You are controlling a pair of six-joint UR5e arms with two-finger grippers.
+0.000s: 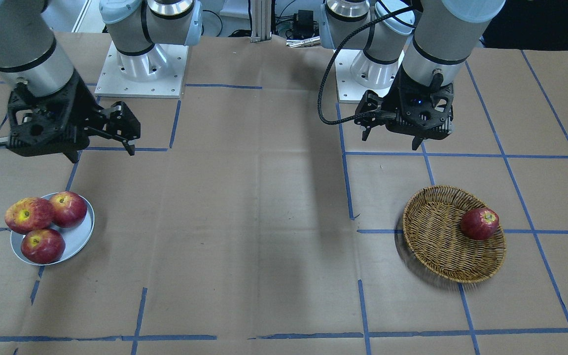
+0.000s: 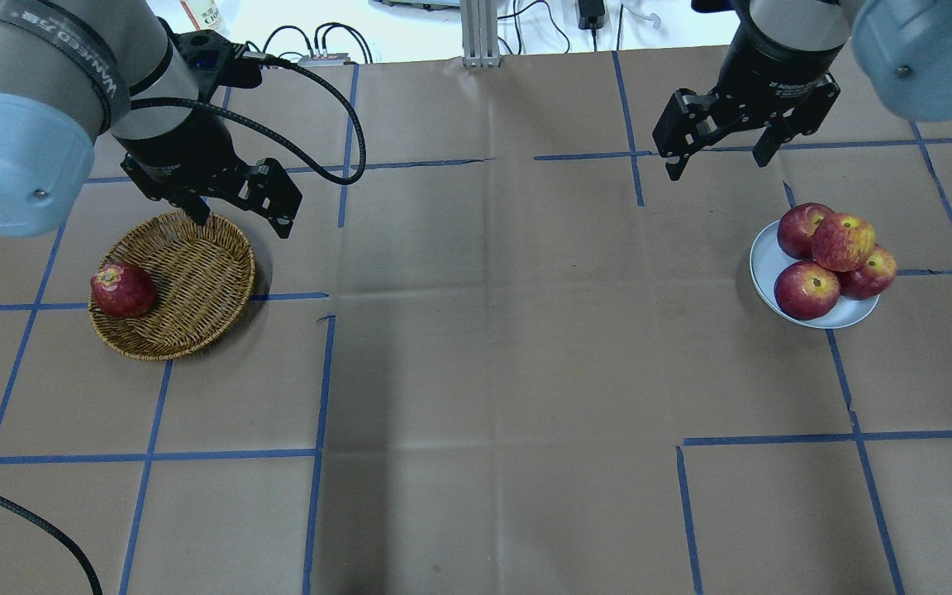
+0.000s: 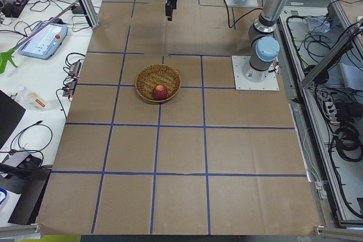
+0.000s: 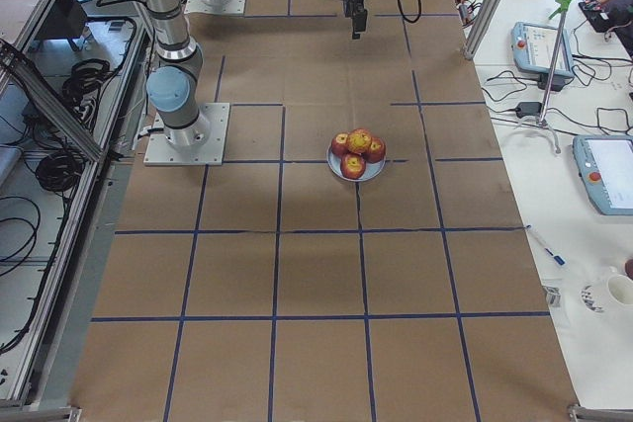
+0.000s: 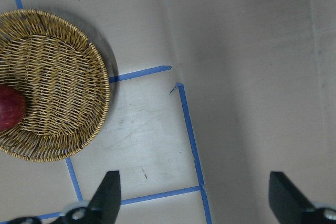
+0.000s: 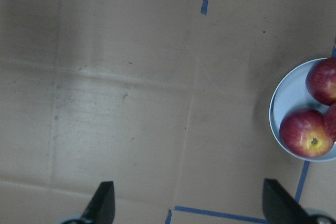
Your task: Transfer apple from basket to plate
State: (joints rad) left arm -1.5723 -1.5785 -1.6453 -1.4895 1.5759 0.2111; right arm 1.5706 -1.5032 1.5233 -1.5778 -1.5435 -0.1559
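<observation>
The pale yellow-streaked apple (image 2: 842, 241) lies on top of other red apples on the blue-grey plate (image 2: 761, 264), seen also in the front view (image 1: 28, 215). The wicker basket (image 2: 195, 281) holds one dark red apple (image 2: 122, 291) at its edge. My left gripper (image 2: 242, 225) is open and empty, raised beside the basket. My right gripper (image 2: 716, 168) is open and empty, raised short of and to the left of the plate. The left wrist view shows the basket (image 5: 52, 77); the right wrist view shows the plate (image 6: 283, 103).
Brown paper with blue tape lines covers the table (image 2: 484, 330). The two arm bases (image 1: 141, 69) stand at the robot's edge. A black cable (image 2: 319, 107) loops off the left wrist.
</observation>
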